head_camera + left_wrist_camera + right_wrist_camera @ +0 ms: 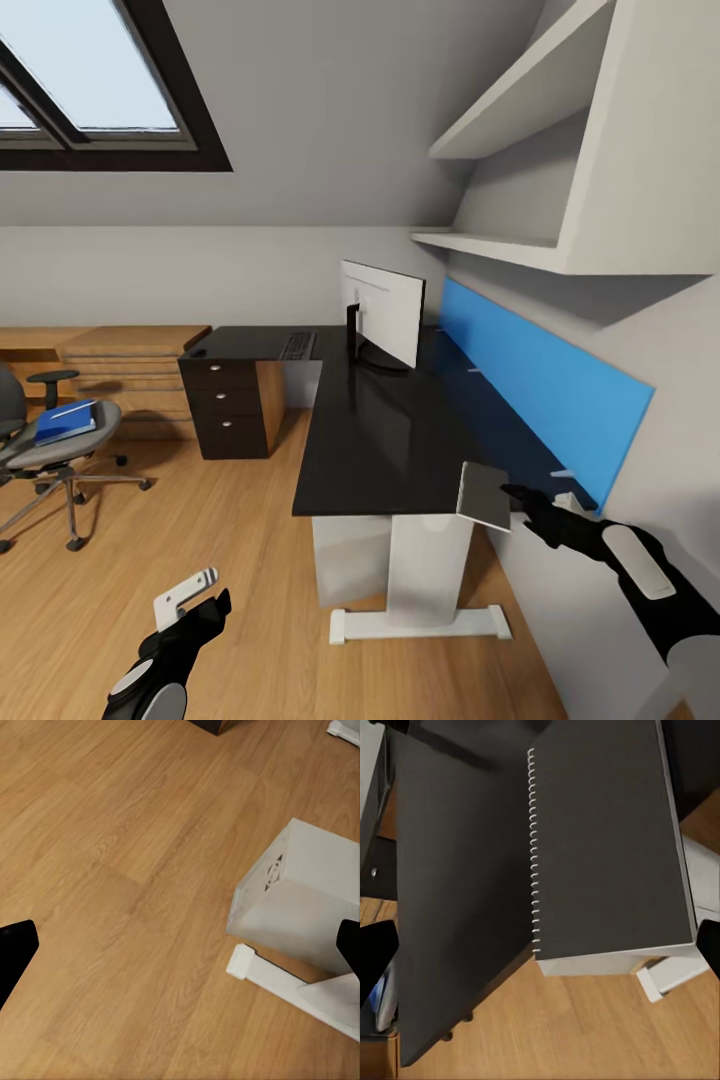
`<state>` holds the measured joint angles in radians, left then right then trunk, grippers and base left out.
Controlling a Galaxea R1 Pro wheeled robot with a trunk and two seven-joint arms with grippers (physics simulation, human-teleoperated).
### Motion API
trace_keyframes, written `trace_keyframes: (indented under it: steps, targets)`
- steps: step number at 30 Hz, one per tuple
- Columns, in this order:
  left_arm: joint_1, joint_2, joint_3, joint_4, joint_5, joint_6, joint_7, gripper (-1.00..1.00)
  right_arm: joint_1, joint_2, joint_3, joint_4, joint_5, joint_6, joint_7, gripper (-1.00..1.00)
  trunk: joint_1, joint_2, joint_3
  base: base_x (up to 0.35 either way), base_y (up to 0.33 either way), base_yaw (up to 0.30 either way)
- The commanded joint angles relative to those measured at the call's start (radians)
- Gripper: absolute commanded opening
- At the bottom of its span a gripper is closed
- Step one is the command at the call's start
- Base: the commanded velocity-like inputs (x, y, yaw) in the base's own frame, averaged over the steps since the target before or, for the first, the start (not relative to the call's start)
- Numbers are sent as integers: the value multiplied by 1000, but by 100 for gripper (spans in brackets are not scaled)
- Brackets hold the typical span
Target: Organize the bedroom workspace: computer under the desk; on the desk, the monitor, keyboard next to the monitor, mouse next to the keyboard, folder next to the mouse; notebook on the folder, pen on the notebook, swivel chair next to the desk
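Bedroom under a sloped ceiling, wood floor, glossy black desk ahead with the monitor and, at the far left end, the keyboard. I've got the grey notebook beside my open, empty right gripper, tilted over the desk's near right corner. Left gripper hangs spread and empty over the floor. Folder is on the swivel chair at far left, so I reckon the notebook should wait until the folder's across.
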<state>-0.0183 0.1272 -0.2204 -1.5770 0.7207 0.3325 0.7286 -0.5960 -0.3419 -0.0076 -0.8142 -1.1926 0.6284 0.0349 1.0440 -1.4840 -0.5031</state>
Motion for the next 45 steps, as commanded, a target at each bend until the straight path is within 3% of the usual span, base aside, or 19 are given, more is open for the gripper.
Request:
trace_keyframes:
  steps: [1, 34, 45]
  targets:
    - [-1, 1, -2, -1, 5, 3, 8, 100, -1, -1, -1, 1, 1, 4, 7, 100, 4, -8, -4, 0, 0, 0]
    - [-1, 0, -5, -1, 2, 3, 8, 100, -1, -5, -2, 7, -1, 1, 27, 100, 130, -239, -108, 0, 0, 0]
    - [-1, 0, -5, 0, 2, 3, 8, 100, -1, -8, -2, 7, 0, 1, 64, 100, 173, -316, -142, 0, 0, 0]
